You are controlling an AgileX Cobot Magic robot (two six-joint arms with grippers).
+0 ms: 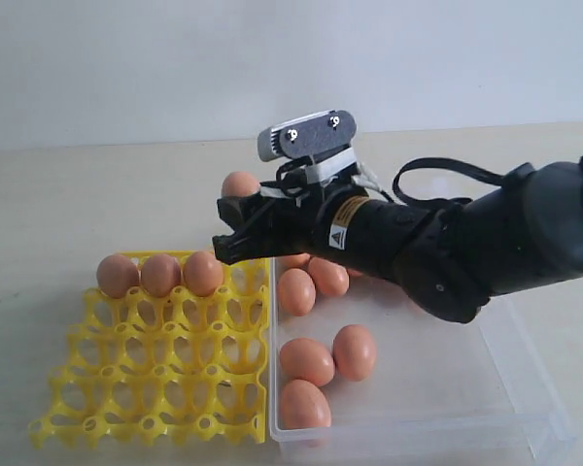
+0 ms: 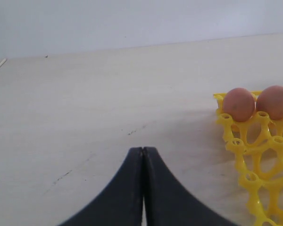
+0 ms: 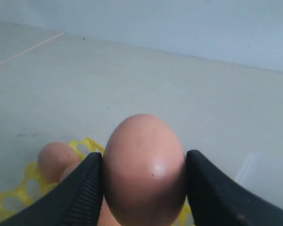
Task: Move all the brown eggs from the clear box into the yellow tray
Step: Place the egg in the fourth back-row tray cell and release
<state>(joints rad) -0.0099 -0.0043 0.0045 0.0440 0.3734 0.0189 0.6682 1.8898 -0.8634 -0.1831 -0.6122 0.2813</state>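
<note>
My right gripper (image 1: 231, 216) is shut on a brown egg (image 1: 240, 184) and holds it above the far right corner of the yellow tray (image 1: 165, 388). In the right wrist view that held egg (image 3: 144, 169) fills the gap between the black fingers (image 3: 82, 193). Three brown eggs (image 1: 160, 274) sit in the tray's far row. Several more eggs (image 1: 307, 359) lie in the clear box (image 1: 525, 413) to the tray's right. My left gripper (image 2: 143, 149) is shut on nothing, well above bare table left of the tray (image 2: 254, 155); it does not show in the exterior view.
The pale table (image 1: 58, 194) runs back to a white wall. The right arm's black body (image 1: 466, 243) hangs over the clear box and hides its far part. Two eggs (image 2: 257, 103) on the tray corner show in the left wrist view.
</note>
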